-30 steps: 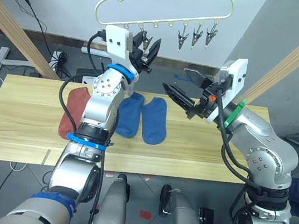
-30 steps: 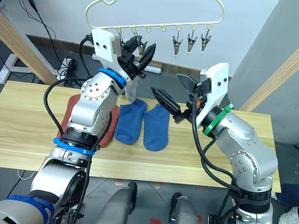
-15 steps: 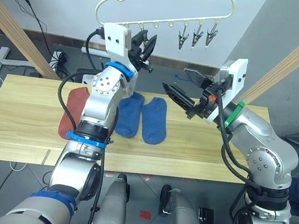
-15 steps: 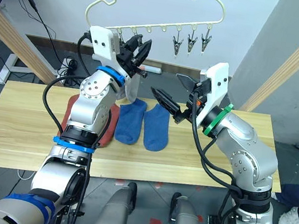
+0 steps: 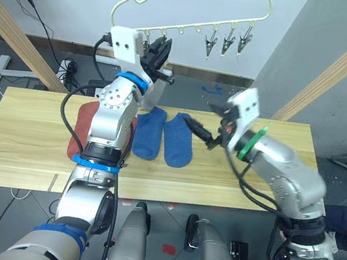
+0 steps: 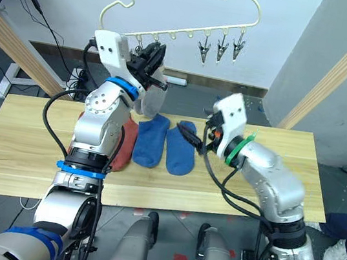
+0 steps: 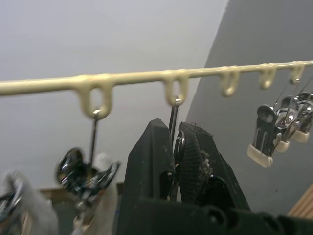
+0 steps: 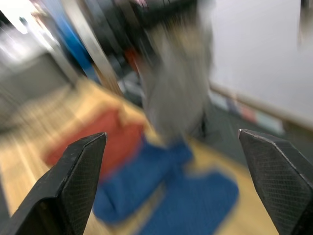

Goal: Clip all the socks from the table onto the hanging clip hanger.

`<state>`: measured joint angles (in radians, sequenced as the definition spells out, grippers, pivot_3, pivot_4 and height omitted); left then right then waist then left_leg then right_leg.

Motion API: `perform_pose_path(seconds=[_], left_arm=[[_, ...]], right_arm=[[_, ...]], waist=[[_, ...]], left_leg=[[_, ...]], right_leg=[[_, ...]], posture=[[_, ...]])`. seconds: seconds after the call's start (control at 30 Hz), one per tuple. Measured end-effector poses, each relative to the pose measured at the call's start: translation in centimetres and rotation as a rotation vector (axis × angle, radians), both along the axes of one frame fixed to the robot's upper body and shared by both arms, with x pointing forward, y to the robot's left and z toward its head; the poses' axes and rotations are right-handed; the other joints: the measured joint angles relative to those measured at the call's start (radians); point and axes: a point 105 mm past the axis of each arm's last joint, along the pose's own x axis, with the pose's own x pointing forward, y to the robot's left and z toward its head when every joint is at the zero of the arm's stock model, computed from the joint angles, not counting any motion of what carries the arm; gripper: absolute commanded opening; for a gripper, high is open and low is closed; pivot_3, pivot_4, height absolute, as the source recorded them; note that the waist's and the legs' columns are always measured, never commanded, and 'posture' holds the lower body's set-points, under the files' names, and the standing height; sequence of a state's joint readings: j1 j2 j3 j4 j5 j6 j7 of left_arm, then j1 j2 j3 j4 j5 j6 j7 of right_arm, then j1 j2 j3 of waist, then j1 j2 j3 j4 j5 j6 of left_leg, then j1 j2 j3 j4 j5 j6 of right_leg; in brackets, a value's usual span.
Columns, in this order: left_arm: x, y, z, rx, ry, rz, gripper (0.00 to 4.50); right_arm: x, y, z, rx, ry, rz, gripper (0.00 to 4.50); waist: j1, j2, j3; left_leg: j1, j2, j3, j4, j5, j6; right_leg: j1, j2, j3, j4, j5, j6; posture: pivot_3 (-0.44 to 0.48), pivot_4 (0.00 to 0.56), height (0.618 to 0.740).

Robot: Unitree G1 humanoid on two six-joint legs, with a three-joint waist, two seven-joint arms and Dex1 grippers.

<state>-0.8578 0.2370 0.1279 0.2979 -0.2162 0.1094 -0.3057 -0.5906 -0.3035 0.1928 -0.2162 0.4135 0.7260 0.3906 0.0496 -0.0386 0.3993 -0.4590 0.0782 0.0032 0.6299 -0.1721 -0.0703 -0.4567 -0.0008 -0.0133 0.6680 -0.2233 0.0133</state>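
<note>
The pale-yellow clip hanger (image 5: 189, 27) hangs above the table's (image 5: 27, 147) far edge. My left gripper (image 5: 162, 45) is raised to its left-hand clips. In the left wrist view its fingers (image 7: 151, 147) are shut on a metal clip under the bar (image 7: 132, 76). A light grey sock (image 5: 155, 93) hangs just below that gripper. Two blue socks (image 5: 180, 141) lie side by side mid-table, with a rust-red sock (image 5: 82, 129) to their left, partly behind my left arm. My right gripper (image 5: 202, 121) is open, well above the table near the right blue sock (image 8: 195, 196).
Three free clips (image 5: 227, 43) hang at the hanger's right end. Slanted wooden poles (image 5: 18, 35) (image 5: 345, 71) rise on both sides of the table. Cables lie on the floor behind at the left. A person's leg (image 6: 341, 233) is at the right edge.
My right gripper has swung down and left a little, still well above the table near the blue socks. My left gripper has shifted slightly left, closer under the hanger bar.
</note>
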Motion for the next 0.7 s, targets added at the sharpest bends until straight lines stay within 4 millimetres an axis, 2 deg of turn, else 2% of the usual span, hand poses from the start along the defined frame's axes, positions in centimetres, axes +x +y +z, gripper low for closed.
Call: perform_pose_path(seconds=[0.1, 0.27, 0.47, 0.57, 0.63, 0.67, 0.7], left_arm=[[-0.3, 1.2, 0.0, -0.032, 0.042, -0.012, 0.17], [-1.2, 3.9, 0.0, -0.049, 0.083, -0.007, 0.17], [-2.0, 4.0, -0.1, -0.050, 0.087, -0.005, 0.17], [-2.3, 3.7, 0.0, -0.044, 0.085, -0.010, 0.17], [-2.5, 3.7, -0.2, -0.039, 0.087, -0.010, 0.17], [-2.5, 3.7, -0.3, -0.037, 0.091, -0.010, 0.17], [-2.5, 3.8, -0.4, -0.036, 0.094, -0.009, 0.17]], right_arm=[[1.4, 1.3, -3.0, -0.044, 0.042, -0.022, 4.50], [3.8, 4.1, -6.1, -0.105, 0.052, -0.053, 4.50], [6.1, 4.9, -8.7, -0.220, 0.032, -0.124, 4.50], [6.3, 4.9, -10.0, -0.248, 0.049, -0.132, 4.50], [6.5, 5.4, -10.1, -0.263, 0.044, -0.124, 4.50], [6.5, 5.5, -10.3, -0.270, 0.048, -0.122, 4.14], [6.5, 5.6, -10.4, -0.269, 0.049, -0.121, 3.97]], waist=[[-0.005, 0.000, 0.000], [-0.016, 0.000, 0.000], [-0.007, 0.000, 0.000], [0.000, 0.000, 0.000], [-0.001, 0.000, 0.000], [-0.001, 0.000, -0.001], [0.000, 0.000, -0.001]], left_leg=[[0.003, 0.000, 0.001, 0.000, 0.000, 0.000], [0.007, 0.001, 0.001, 0.000, 0.002, -0.002], [0.007, 0.000, 0.001, 0.000, 0.004, -0.002], [0.007, 0.000, 0.001, -0.001, 0.004, -0.002], [0.008, 0.001, 0.002, -0.001, 0.003, -0.002], [0.009, 0.001, 0.002, -0.001, 0.004, -0.002], [0.009, 0.001, 0.001, -0.001, 0.004, -0.002]], right_leg=[[0.000, 0.000, 0.001, 0.005, -0.001, 0.002], [0.000, 0.000, 0.001, 0.010, -0.003, 0.004], [0.000, 0.000, 0.002, 0.011, -0.003, 0.004], [0.000, 0.000, 0.002, 0.011, -0.003, 0.004], [0.000, 0.000, 0.002, 0.011, -0.003, 0.004], [0.001, 0.000, 0.002, 0.011, -0.003, 0.004], [0.001, 0.000, 0.002, 0.011, -0.003, 0.004]], posture=[[0.158, 0.362, 0.740], [0.199, 0.361, 0.740], [0.224, 0.358, 0.740], [0.232, 0.358, 0.740], [0.235, 0.358, 0.740], [0.236, 0.358, 0.740], [0.235, 0.358, 0.740]])
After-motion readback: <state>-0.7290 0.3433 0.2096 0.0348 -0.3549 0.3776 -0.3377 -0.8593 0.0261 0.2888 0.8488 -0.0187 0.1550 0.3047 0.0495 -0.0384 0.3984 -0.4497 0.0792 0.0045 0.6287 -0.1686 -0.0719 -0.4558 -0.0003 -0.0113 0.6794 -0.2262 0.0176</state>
